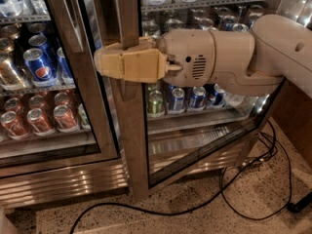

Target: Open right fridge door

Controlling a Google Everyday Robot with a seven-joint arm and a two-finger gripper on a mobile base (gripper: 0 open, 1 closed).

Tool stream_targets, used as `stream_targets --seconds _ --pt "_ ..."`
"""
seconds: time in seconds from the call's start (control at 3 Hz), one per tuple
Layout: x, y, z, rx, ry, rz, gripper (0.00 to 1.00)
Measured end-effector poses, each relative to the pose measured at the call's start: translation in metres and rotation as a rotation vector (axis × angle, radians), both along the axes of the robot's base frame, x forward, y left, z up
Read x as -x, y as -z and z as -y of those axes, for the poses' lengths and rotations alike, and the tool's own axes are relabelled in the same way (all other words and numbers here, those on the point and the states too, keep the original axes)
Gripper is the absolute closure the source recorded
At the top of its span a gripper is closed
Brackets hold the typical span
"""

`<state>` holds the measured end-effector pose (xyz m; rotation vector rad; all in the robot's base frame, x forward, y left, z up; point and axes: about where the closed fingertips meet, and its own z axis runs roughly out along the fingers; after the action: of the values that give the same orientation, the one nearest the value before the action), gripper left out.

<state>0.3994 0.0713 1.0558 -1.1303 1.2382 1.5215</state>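
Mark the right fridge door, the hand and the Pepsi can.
right fridge door (pixel 130 145), camera view, on its steel frame below the hand.
hand (pixel 105 62), camera view, its tip, at the door's left edge.
Pepsi can (pixel 40 68), camera view, on its blue label.

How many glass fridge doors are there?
2. The left door stands in front of the Pepsi cans. The right fridge door is beside it, with the gripper at its steel frame. Others may lie out of view.
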Motion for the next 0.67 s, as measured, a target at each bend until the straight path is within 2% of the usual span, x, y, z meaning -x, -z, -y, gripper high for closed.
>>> stream_targets --seconds 0.67 --pt "0.0 0.0 0.0 0.0 0.0 0.0 0.59"
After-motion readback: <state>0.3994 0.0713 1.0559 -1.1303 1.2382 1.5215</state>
